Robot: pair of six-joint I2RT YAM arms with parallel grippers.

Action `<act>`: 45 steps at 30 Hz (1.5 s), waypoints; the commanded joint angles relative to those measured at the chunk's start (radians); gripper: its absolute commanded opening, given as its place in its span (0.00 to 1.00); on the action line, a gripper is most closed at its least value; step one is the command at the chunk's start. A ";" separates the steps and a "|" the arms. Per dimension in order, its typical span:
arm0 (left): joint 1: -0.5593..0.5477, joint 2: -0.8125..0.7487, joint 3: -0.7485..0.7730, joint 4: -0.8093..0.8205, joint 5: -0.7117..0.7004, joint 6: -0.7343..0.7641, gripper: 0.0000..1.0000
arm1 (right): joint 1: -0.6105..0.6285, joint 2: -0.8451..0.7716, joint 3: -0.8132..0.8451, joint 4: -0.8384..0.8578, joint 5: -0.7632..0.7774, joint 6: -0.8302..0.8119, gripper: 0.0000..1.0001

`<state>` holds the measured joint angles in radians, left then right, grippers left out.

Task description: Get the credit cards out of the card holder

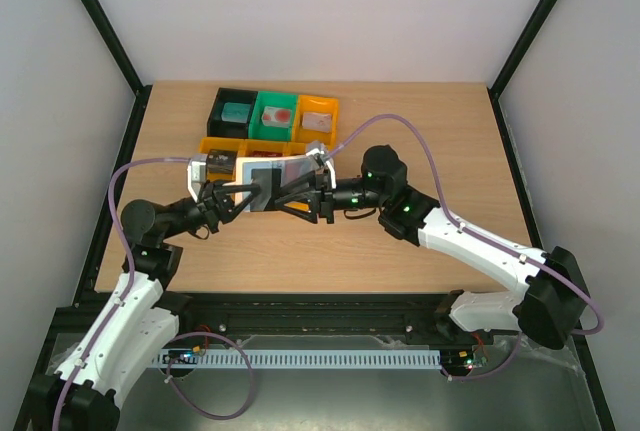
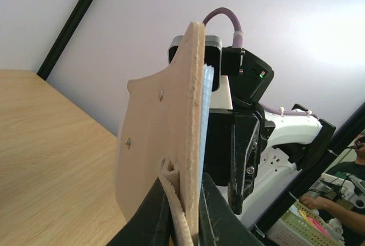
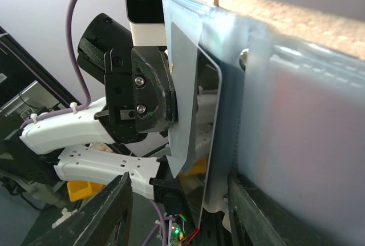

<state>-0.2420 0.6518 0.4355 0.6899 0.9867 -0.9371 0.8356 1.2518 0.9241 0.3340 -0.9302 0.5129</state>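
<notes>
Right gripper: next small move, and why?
Probably ease the right gripper forward and close on the pale card edge jutting from the card holder: its fingers stand open either side, and the left gripper clamps the holder.

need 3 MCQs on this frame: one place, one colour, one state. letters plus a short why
1. Where is the card holder?
A. flat on the table
B. held up in the air
C. inside a drawer

2. What colour is the bin holding the red card?
A. green
B. black
C. orange

3. What is the left gripper doing?
A. wide open, holding nothing
B. shut on the card holder
C. shut on the red card

1 B: the top view shows it lifted, gripped at its edge.
2 C: the red card lies in an orange bin.
3 B: the left wrist view shows its fingers clamping the holder's lower edge.
</notes>
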 commanded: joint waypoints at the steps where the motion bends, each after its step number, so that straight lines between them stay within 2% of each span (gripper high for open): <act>1: -0.016 -0.013 0.008 0.123 0.097 -0.033 0.02 | -0.025 0.000 0.002 0.017 0.037 -0.007 0.47; 4: -0.017 -0.013 0.009 0.104 0.083 -0.020 0.02 | -0.026 0.009 0.019 0.018 0.026 -0.004 0.46; 7: -0.017 -0.012 0.005 0.062 0.036 0.005 0.02 | -0.025 0.034 0.030 0.047 -0.008 0.026 0.25; 8: -0.019 -0.010 0.001 0.060 0.030 0.008 0.02 | -0.020 0.042 0.029 0.067 -0.019 0.039 0.22; 12: -0.021 -0.010 -0.004 0.035 0.017 0.031 0.02 | 0.006 0.061 0.033 0.123 -0.043 0.064 0.15; 16: -0.020 -0.013 -0.018 0.002 -0.015 0.035 0.02 | 0.015 0.068 0.027 0.248 -0.086 0.151 0.02; 21: -0.019 -0.019 -0.027 -0.018 -0.025 0.021 0.03 | 0.013 0.047 0.019 0.218 -0.056 0.131 0.02; 25: -0.018 -0.022 -0.034 -0.006 -0.021 -0.020 0.12 | -0.011 -0.010 0.006 0.110 0.020 0.050 0.02; 29: -0.018 -0.020 -0.034 0.014 -0.017 -0.045 0.14 | -0.038 -0.030 0.003 0.028 0.035 0.016 0.02; 34: -0.011 -0.021 -0.032 0.012 -0.018 -0.049 0.13 | -0.070 -0.050 -0.008 -0.028 0.037 -0.007 0.02; 38: -0.009 -0.019 -0.032 0.010 -0.023 -0.044 0.03 | -0.082 -0.069 -0.011 -0.063 0.034 -0.026 0.02; 41: -0.008 -0.018 -0.032 0.008 -0.029 -0.040 0.02 | -0.085 -0.070 -0.007 -0.080 0.025 -0.032 0.02; 45: -0.009 -0.015 -0.034 0.002 -0.040 -0.028 0.02 | -0.079 -0.036 0.002 -0.020 -0.034 0.019 0.02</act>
<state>-0.2523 0.6384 0.4061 0.6598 0.9421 -0.9779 0.7586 1.2030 0.9199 0.2764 -0.9260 0.5098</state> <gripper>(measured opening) 0.095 0.018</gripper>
